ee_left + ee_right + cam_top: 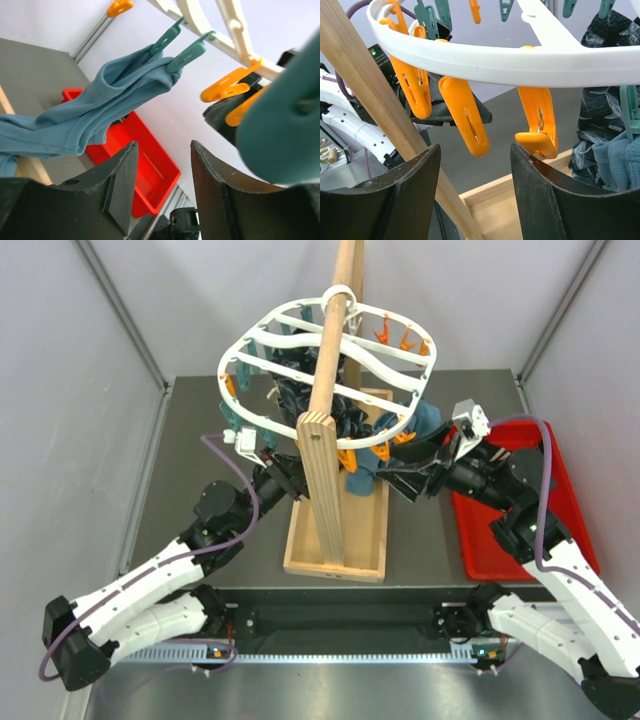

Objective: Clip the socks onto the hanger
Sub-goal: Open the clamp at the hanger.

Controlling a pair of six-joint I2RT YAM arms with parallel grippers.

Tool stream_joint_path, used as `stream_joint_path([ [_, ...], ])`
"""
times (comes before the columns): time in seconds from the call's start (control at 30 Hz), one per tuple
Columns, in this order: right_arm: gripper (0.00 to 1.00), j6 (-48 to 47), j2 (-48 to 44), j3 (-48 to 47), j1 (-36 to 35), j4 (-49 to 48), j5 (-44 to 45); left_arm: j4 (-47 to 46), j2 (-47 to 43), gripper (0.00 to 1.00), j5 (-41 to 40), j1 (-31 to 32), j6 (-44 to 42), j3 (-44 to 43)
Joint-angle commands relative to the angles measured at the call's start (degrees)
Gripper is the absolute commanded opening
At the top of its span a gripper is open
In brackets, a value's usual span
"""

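The hanger [430, 352] is a white oval rack hung on a slanted wooden pole [325, 370]; its rim [520, 62] carries orange clothespins [467, 120]. None of the views shows a plain black sock. My left gripper [162, 145] is open and empty under the rack, looking up at a blue cloth [100, 105] held by teal clothespins [187, 52]. My right gripper [475, 147] is open just below the rim. Its right fingertip [522, 152] is at the lower end of another orange clothespin [537, 125]. Both arms reach in under the rack from either side of the pole.
A wooden tray-like base [360, 530] holds the pole. A red tray [500, 530] lies at the right of the table. Dark patterned fabric [605, 110] and teal cloth [620, 160] hang beside my right gripper. The pole [365, 90] runs close to its left finger.
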State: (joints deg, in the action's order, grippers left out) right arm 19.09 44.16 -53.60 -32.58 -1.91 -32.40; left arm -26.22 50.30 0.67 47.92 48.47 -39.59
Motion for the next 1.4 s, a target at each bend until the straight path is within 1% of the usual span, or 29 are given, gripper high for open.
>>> stream_joint_path([
  [0.0, 0.58, -0.46, -0.48, 0.6, -1.26, -3.89, -1.35, -7.96, -2.49, 0.52, 2.23, 0.15, 1.8, 1.97],
  [0.27, 0.59, -1.95, -0.83, -0.27, -1.44, -3.18, -2.23, -11.39, -2.05, 0.51, 6.45, 0.15, 4.35, 3.03],
  [0.6, 0.58, -1.43, 1.63, -1.68, -1.96, -6.08, -3.11, -11.49, 0.49, 0.52, 10.32, 0.15, 4.62, -0.57],
  [0.77, 0.58, -1.25, 2.68, -2.12, -2.23, -6.61, -2.58, -12.01, 1.55, 0.53, 10.23, 0.07, 5.41, -1.01],
  [0.87, 0.58, -1.07, 2.95, -2.03, -2.49, -6.79, -2.23, -11.84, 1.2, 0.52, 9.44, 0.07, 5.76, -1.01],
  [0.97, 0.58, -0.99, 2.68, -1.59, -2.84, -6.09, -0.91, -9.56, -0.38, 0.51, 6.55, 0.15, 6.55, -0.57],
  [1.13, 0.58, -0.55, 1.1, 0.25, -3.1, -7.58, 0.67, -5.95, -4.06, 0.48, 0.4, 0.15, 7.69, 1.45],
  [1.2, 0.58, -0.37, 1.19, -0.09, -3.11, -7.67, 1.02, -4.99, -5.21, 0.47, -0.4, 0.15, 8.65, 2.41],
  [1.23, 0.58, -0.37, 1.28, -0.27, -3.19, -7.67, 1.03, -4.55, -5.82, 0.47, -3.54, 0.15, 8.92, 2.59],
  [1.37, 0.57, -0.37, 1.98, -1.06, -3.19, -7.58, 0.76, -2.44, -9.43, 0.47, -7.59, 0.15, 9.1, 3.64],
])
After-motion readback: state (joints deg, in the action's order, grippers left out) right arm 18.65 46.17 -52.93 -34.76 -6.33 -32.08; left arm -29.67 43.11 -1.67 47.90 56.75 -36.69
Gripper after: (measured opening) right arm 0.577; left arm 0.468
